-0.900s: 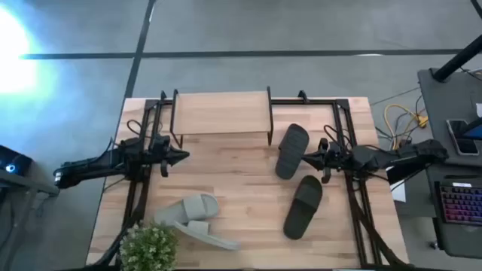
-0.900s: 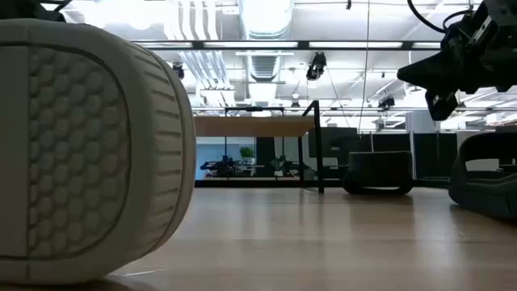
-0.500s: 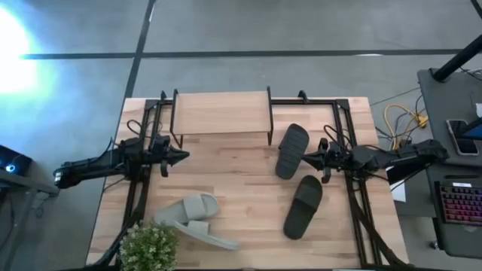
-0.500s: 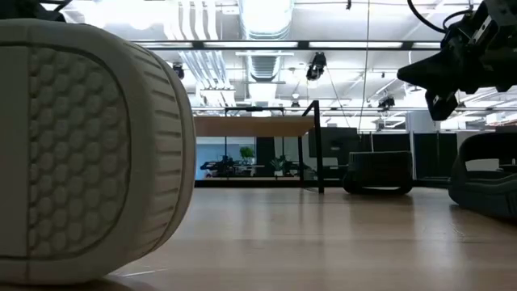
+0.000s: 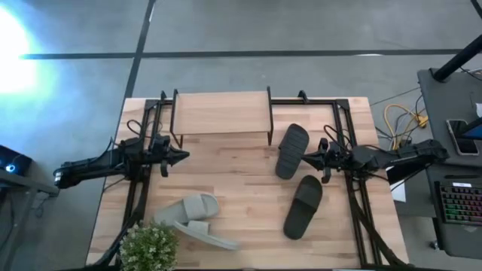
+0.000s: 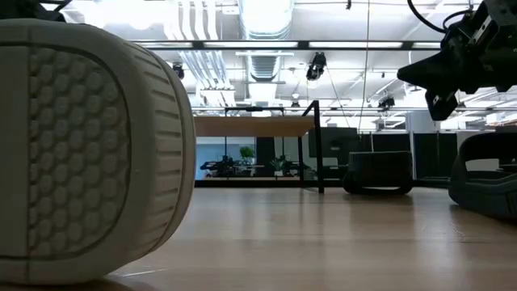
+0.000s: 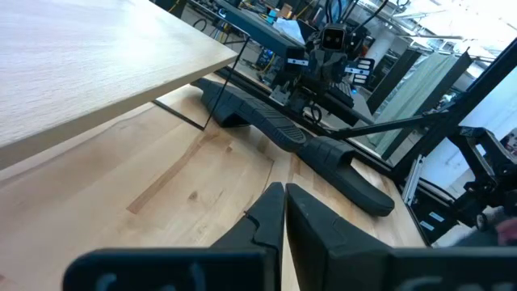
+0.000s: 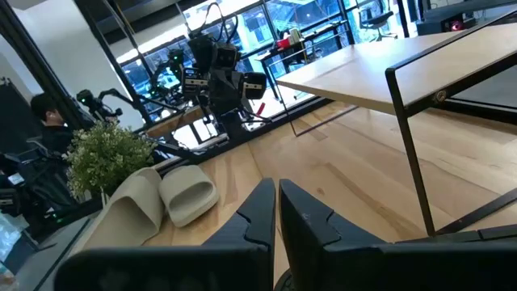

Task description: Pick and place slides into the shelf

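Two dark olive slides lie on the table's right half: one [image 5: 291, 150] sole-up just right of the shelf, one [image 5: 303, 205] sole-down nearer the front. Two light grey slides [image 5: 194, 217] lie side by side at the front left, the nearer one tipped on its side; they also show in the right wrist view [image 8: 153, 198]. The shelf [image 5: 221, 113] stands on its black legs at the far middle. My left gripper [image 5: 184, 156] is shut and empty, left of the shelf's front leg. My right gripper [image 5: 303, 159] is shut and empty, above and between the two dark slides.
A potted plant [image 5: 149, 247] stands at the front left corner beside the grey slides. Black arm frames run along both table sides. A desk with a keyboard [image 5: 459, 203] stands off the table's right. A person [image 8: 44, 113] sits beyond the table. Bare wood lies in the middle [image 5: 241, 181].
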